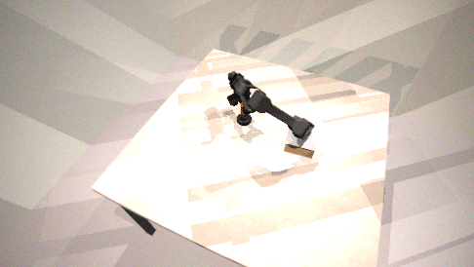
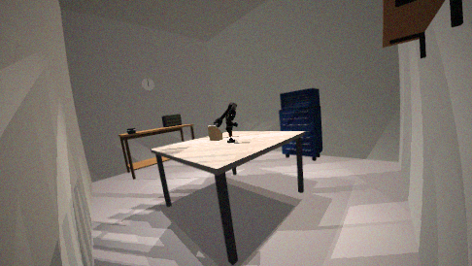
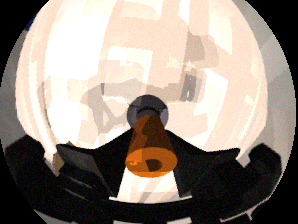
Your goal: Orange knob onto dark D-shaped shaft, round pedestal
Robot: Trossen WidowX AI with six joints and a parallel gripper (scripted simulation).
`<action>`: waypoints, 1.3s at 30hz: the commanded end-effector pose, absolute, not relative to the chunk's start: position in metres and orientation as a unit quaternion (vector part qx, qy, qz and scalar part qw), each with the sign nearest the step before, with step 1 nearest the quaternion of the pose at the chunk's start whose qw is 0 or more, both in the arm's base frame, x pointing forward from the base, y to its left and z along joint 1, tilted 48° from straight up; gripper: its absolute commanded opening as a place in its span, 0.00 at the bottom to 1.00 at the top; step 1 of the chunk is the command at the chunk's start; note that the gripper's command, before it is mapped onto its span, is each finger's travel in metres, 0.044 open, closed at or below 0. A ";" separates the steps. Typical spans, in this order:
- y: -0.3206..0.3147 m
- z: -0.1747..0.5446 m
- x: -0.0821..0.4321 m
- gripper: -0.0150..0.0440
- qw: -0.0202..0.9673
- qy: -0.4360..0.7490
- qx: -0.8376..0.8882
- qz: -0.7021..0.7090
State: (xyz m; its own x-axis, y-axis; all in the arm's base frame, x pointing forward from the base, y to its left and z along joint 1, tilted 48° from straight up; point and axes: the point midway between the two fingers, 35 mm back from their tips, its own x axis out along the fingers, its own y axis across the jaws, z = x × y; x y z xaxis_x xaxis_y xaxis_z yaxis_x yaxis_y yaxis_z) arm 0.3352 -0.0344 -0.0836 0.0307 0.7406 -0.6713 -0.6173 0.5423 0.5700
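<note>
The orange knob (image 1: 242,110) (image 3: 150,142) stands roughly upright over the round dark pedestal (image 1: 244,120) (image 2: 231,141) (image 3: 161,106). My gripper (image 1: 242,104) (image 3: 149,131) is shut on the knob, one black finger on each side of it. In the wrist view the knob's top faces the camera with a dark opening, and its far end overlaps the middle of the pedestal. The D-shaped shaft is mostly hidden by the knob, and its flat side cannot be seen. I cannot tell whether the knob's lower end is on the shaft or just above it.
The arm's base stands on a block (image 1: 298,151) (image 2: 215,133) on the pale table (image 1: 219,214) (image 2: 194,151). Patchy light and shadows cross the table. A blue cabinet (image 2: 300,123) and a side bench (image 2: 156,130) stand away from it.
</note>
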 end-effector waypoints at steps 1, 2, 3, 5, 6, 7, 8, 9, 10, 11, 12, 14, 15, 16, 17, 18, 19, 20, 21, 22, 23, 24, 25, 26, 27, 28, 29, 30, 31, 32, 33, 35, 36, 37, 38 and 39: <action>-0.033 -0.084 0.332 0.25 0.716 0.499 0.045 0.486; -0.032 -0.084 0.332 0.25 0.716 0.499 0.045 0.486; -0.032 -0.084 0.331 0.25 0.716 0.499 0.045 0.486; -0.032 -0.084 0.329 0.25 0.716 0.499 0.045 0.486; -0.032 -0.085 0.330 0.25 0.716 0.499 0.045 0.486; -0.031 -0.085 0.330 0.25 0.716 0.499 0.045 0.486; -0.031 -0.086 0.329 0.25 0.716 0.499 0.045 0.486; -0.031 -0.085 0.329 0.25 0.716 0.499 0.045 0.486; -0.032 -0.085 0.330 0.25 0.716 0.499 0.045 0.486; -0.032 -0.085 0.330 0.25 0.716 0.499 0.045 0.486; -0.032 -0.085 0.330 0.25 0.716 0.499 0.045 0.486; -0.031 -0.086 0.330 0.25 0.716 0.499 0.045 0.486; -0.031 -0.086 0.331 0.25 0.716 0.499 0.045 0.486; -0.031 -0.086 0.331 0.25 0.716 0.499 0.045 0.486; -0.031 -0.086 0.331 0.25 0.716 0.499 0.045 0.486; -0.031 -0.086 0.331 0.25 0.716 0.499 0.045 0.486; -0.031 -0.086 0.331 0.25 0.716 0.499 0.045 0.486; -0.031 -0.086 0.331 0.25 0.716 0.499 0.045 0.486; -0.032 -0.085 0.331 0.25 0.716 0.499 0.045 0.486; -0.033 -0.084 0.332 0.25 0.716 0.499 0.045 0.486; -0.034 -0.084 0.332 0.25 0.716 0.499 0.045 0.486; -0.034 -0.084 0.332 0.25 0.716 0.499 0.045 0.486; -0.035 -0.083 0.333 0.25 0.716 0.499 0.045 0.486; -0.035 -0.083 0.333 0.25 0.716 0.499 0.045 0.486; -0.035 -0.082 0.333 0.25 0.716 0.497 0.041 0.488; -0.035 -0.082 0.333 0.25 0.717 0.493 0.035 0.492; -0.035 -0.082 0.333 0.25 0.717 0.486 0.025 0.499; -0.035 -0.082 0.333 0.25 0.718 0.478 0.014 0.507; -0.035 -0.083 0.334 0.25 0.718 0.468 0.000 0.516; -0.035 -0.083 0.335 0.25 0.718 0.456 -0.016 0.526; -0.035 -0.083 0.336 0.25 0.717 0.448 -0.027 0.533; -0.035 -0.084 0.338 0.25 0.717 0.446 -0.030 0.535; -0.035 -0.084 0.338 0.25 0.717 0.446 -0.030 0.535; -0.034 -0.084 0.338 0.25 0.717 0.446 -0.030 0.535; -0.035 -0.084 0.338 0.25 0.717 0.446 -0.030 0.535; -0.035 -0.084 0.338 0.25 0.717 0.446 -0.030 0.535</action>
